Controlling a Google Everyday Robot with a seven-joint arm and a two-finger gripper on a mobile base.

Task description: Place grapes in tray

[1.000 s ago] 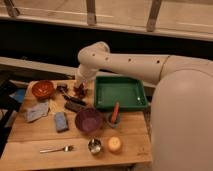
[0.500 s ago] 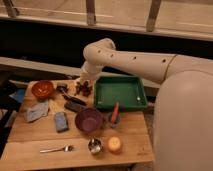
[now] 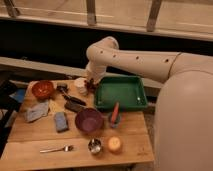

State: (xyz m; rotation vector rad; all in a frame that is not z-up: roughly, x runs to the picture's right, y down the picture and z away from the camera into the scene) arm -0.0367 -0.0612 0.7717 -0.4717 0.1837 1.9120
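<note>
The grapes (image 3: pixel 91 86) are a dark reddish-brown bunch hanging at the end of my arm, just left of the tray's left rim and a little above the table. My gripper (image 3: pixel 91 81) is shut on them, and most of it is hidden by the white wrist. The bright green rectangular tray (image 3: pixel 121 103) lies on the right part of the wooden table. Its inside shows nothing in it.
A white cup (image 3: pixel 79 84) stands just left of the grapes. An orange-brown bowl (image 3: pixel 43 89), dark tools (image 3: pixel 73 105), grey cloth (image 3: pixel 37 111), blue sponge (image 3: pixel 60 121), purple bowl (image 3: pixel 89 120), carrot (image 3: pixel 115 113), metal cup (image 3: pixel 94 145), yellow fruit (image 3: pixel 114 144) and fork (image 3: pixel 56 148) lie on the table.
My gripper has moved right from the table's middle-left toward the tray's left rim, carrying the grapes with it.
</note>
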